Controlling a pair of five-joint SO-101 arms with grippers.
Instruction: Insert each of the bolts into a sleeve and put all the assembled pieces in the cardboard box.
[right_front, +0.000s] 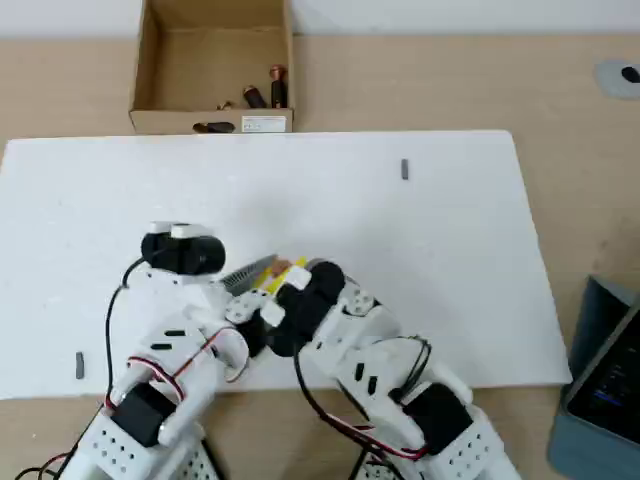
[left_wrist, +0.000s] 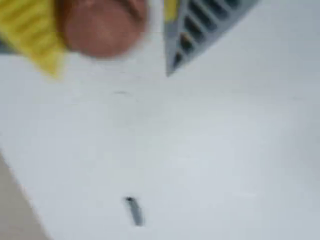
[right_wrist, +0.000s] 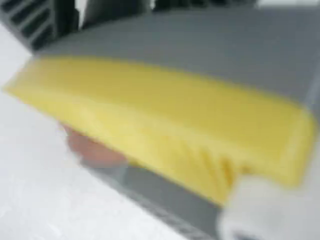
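Left gripper (right_front: 248, 276) and right gripper (right_front: 290, 278) meet at a bolt (left_wrist: 102, 27).
High view: the two sit together lower centre, and their grip cannot be told; a small dark piece lies upper right; the cardboard box (right_front: 145, 70), top left, holds assembled pieces (right_front: 277, 85). Left wrist: bolt head blurred, cut by top edge. Right wrist: yellow pad (right_wrist: 165, 115) hides most of it.

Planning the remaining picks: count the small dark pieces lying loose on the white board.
2. One small dark piece lies far right on the white board; the other near its front left edge. Others may be hidden under the arms.
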